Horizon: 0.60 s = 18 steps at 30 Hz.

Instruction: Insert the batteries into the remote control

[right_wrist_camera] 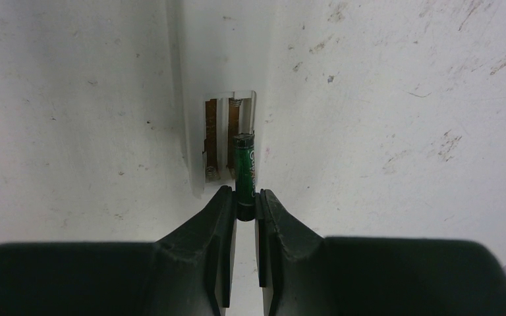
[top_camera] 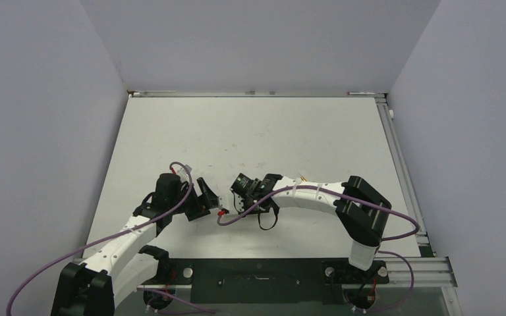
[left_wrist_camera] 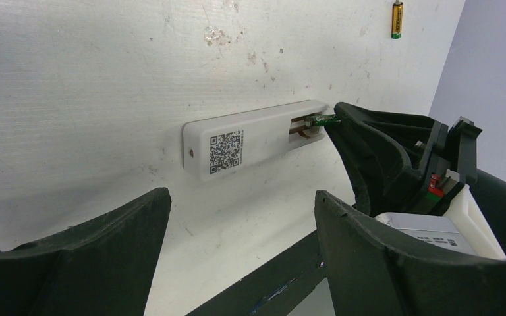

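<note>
The white remote control [left_wrist_camera: 250, 138] lies back up on the table, a QR label on it and its battery bay [right_wrist_camera: 227, 135] open at one end. My right gripper [right_wrist_camera: 244, 201] is shut on the base of a dark green battery [right_wrist_camera: 244, 164]. The battery's free end sits over the right-hand slot of the bay. The left wrist view shows the same battery [left_wrist_camera: 325, 119] at the remote's end. A copper-gold battery [left_wrist_camera: 396, 19] lies alone farther off on the table. My left gripper [left_wrist_camera: 240, 197] is open and empty, a little short of the remote's long side.
Both grippers meet near the table's front middle in the top view, left [top_camera: 205, 196] and right [top_camera: 247, 191]. A black strip [top_camera: 257, 271] runs along the near edge. A metal rail [top_camera: 402, 164] lines the right edge. Grey walls enclose the table.
</note>
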Each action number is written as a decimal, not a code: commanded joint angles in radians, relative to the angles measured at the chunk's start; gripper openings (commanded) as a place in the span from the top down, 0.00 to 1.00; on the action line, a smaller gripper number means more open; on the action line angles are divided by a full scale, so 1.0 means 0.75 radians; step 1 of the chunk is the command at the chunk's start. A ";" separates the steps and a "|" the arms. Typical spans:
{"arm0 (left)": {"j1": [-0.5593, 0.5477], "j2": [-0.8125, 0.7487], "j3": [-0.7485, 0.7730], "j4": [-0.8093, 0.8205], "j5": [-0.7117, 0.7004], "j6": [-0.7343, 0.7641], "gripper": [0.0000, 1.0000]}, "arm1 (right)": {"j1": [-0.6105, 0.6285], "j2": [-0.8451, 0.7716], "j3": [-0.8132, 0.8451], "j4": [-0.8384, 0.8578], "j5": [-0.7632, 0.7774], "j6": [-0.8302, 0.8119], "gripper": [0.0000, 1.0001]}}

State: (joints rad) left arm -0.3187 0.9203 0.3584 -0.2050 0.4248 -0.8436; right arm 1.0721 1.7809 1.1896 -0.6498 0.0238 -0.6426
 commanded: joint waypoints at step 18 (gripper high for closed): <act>-0.003 -0.004 0.011 0.089 0.037 0.010 0.22 | 0.014 0.071 0.089 0.009 -0.048 0.003 0.86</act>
State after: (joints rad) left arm -0.3161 0.9207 0.3485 -0.2070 0.4099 -0.8330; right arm 1.0729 1.8114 1.2137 -0.6743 0.0040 -0.6426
